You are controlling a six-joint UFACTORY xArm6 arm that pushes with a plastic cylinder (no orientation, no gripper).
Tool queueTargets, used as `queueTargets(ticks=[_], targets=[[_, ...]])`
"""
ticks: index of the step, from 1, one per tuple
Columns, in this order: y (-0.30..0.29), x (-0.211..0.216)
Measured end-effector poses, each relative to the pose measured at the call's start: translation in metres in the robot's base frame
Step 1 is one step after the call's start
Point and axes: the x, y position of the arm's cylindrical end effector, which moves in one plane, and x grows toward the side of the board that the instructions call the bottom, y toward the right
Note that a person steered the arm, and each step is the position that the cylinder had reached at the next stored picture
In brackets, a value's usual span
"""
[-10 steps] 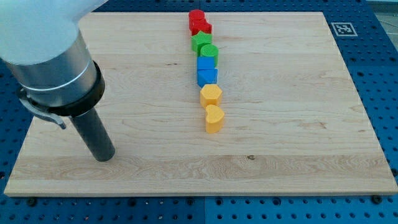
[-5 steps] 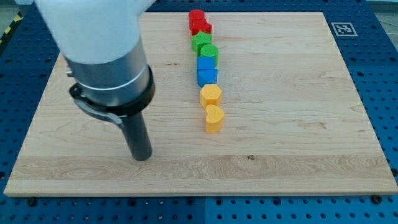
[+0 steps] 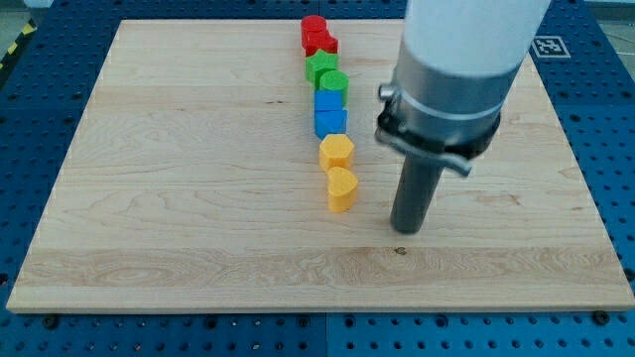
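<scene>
My tip (image 3: pixel 407 227) rests on the wooden board (image 3: pixel 179 198), to the right of and slightly below the yellow heart block (image 3: pixel 340 188), with a gap between them. Above the heart sits a yellow hexagon block (image 3: pixel 336 152). Further up the same column come two blue blocks (image 3: pixel 330 122) (image 3: pixel 328 100), a green cylinder (image 3: pixel 333 82), a green block (image 3: pixel 319 66), then two red blocks (image 3: pixel 322 45) (image 3: pixel 314 27) at the view's top. The tip touches no block.
The board lies on a blue perforated table (image 3: pixel 610 119). A black-and-white marker tag (image 3: pixel 549 46) sits off the board's top right corner. The arm's pale body (image 3: pixel 466 50) covers part of the board's upper right.
The rod has swept from the board's lower left across to the right, passing below the yellow heart. No block has moved.
</scene>
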Motion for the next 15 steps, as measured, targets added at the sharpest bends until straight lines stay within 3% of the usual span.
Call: queueTargets(ticks=[3,4,5,8,15], targets=[[0.022,-0.206],[-0.002,-0.257],[-0.046,-0.281],[-0.065,-0.294],[-0.067,-0.225]])
